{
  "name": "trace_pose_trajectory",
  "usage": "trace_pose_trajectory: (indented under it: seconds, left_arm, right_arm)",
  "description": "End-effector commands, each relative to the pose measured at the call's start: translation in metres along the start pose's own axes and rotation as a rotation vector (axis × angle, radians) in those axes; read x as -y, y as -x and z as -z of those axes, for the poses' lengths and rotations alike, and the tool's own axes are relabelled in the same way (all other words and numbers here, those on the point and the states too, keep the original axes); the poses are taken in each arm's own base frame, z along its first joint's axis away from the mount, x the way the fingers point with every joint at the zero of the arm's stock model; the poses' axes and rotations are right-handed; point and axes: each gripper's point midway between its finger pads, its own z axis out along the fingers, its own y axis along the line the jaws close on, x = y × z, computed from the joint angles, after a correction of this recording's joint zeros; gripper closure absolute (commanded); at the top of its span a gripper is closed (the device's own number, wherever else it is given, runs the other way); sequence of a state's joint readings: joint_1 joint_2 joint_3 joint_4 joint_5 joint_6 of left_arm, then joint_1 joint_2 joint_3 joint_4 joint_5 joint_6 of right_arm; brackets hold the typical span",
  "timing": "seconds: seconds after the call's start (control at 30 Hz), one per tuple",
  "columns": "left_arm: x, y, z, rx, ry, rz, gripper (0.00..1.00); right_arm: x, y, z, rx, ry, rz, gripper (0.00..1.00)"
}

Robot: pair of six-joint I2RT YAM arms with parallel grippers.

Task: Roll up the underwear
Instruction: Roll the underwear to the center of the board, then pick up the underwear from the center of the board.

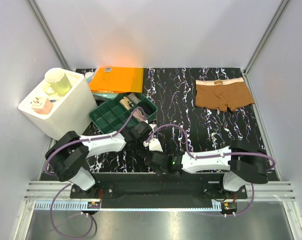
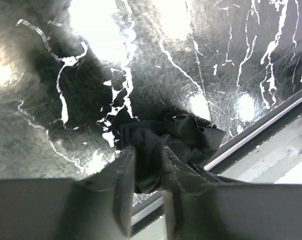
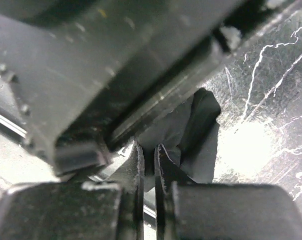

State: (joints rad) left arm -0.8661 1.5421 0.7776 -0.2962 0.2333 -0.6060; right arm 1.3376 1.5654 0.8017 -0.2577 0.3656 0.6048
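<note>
Now in hand: the black underwear (image 2: 183, 135), bunched in a crumpled lump at the near middle of the marbled mat (image 1: 176, 100), just beside the metal rail (image 2: 263, 132) along the near edge
Left gripper (image 2: 145, 152): fingers closed on a thick fold of the black cloth, which fills the gap between them
Right gripper (image 3: 149, 148): jaws all but together, with only a thin slit between; black cloth lies just past the tips, but I cannot tell whether any is caught in the slit
Arms: both wrists meet over the lump, the left one's body close above the right one's fingers
Doing it well: my guess is the lump needs flattening before any roll will hold; one pincer should pin an edge while the other draws the cloth taut, then turns it over itself in small, even turns, keeping it on the mat and off the rail
Risk: wrists this close could knock each other, and a loose bite would let the cloth spring open
Black pair, heading: too crumpled to pick out waistband or legs; no clear long axis
Brown underwear (image 1: 222, 95): flat at the far right of the mat, well apart from both arms; pale waistband to the far side, leg openings to the near side, long axis running left to right
</note>
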Motion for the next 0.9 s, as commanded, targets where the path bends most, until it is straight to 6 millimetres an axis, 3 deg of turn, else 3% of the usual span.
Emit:
trace_pose_trajectory:
  seconds: [0.0, 0.03, 0.17, 0.37, 0.4, 0.43, 0.6, 0.87]
  left_arm:
    - [0.016, 0.011, 0.023, 0.035, -0.054, 0.022, 0.56]
    - [0.016, 0.014, 0.026, 0.05, -0.05, 0.026, 0.47]
    - [0.019, 0.021, 0.044, 0.1, -0.061, 0.032, 0.37]
    - [0.014, 0.024, 0.053, 0.149, -0.044, 0.05, 0.32]
    - [0.014, 0.025, 0.055, 0.161, -0.045, 0.051, 0.32]
    - [0.012, 0.024, 0.057, 0.174, -0.042, 0.052, 0.32]
    - [0.016, 0.024, 0.06, 0.229, -0.094, 0.081, 0.3]
    - [0.013, 0.011, 0.045, 0.222, -0.141, 0.14, 0.3]
  right_arm:
    - [0.008, -0.025, 0.0, -0.067, 0.002, 0.003, 1.0]
    - [0.007, -0.027, 0.001, -0.061, 0.03, -0.003, 1.0]
    - [-0.001, -0.018, 0.012, -0.025, 0.158, -0.047, 1.0]
    - [-0.012, -0.015, 0.017, -0.025, 0.383, -0.112, 1.0]
    - [-0.01, -0.007, 0.016, -0.001, 0.405, -0.143, 1.0]
    - [-0.01, -0.015, 0.017, -0.032, 0.441, -0.16, 1.0]
    - [-0.005, -0.011, 0.016, -0.034, 0.513, -0.226, 1.0]
    - [-0.002, -0.02, 0.008, -0.099, 0.588, -0.317, 1.0]
